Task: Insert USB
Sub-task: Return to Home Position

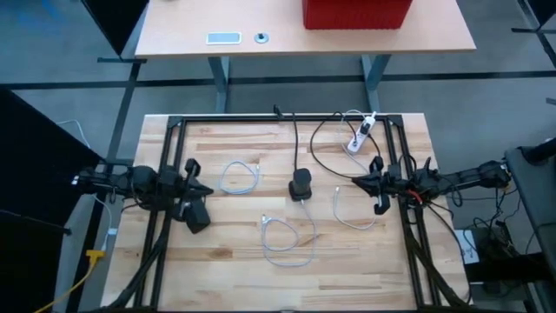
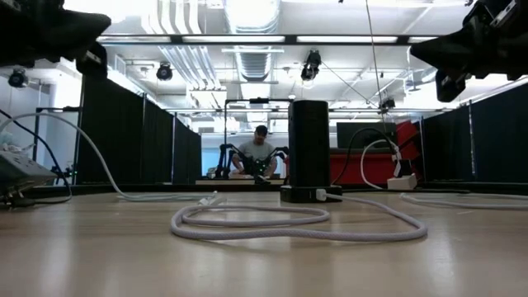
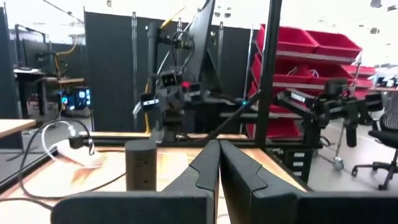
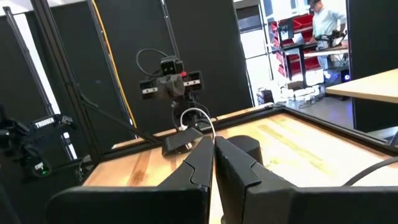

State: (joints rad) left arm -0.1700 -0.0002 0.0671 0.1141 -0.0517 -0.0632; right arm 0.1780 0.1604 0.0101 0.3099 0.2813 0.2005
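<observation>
A black cylinder-shaped device (image 1: 301,185) stands upright in the middle of the table, with a dark cord running from it toward the far edge. Three white USB cables lie loose on the wood: one coiled left of the device (image 1: 239,176), one in front of it (image 1: 287,239), one to its right (image 1: 352,209). My left gripper (image 1: 204,191) hovers shut left of the device, pointing at it. My right gripper (image 1: 354,183) hovers shut on the device's right. In the low view both grippers, left (image 2: 49,29) and right (image 2: 478,41), hang well above the table and the cable loop (image 2: 247,223).
A white power strip (image 1: 359,137) with its cords lies near the table's far right corner. A black metal frame (image 1: 287,117) borders the work area. Beyond it stand another table with a red bin (image 1: 356,13), and a person far off (image 2: 260,153).
</observation>
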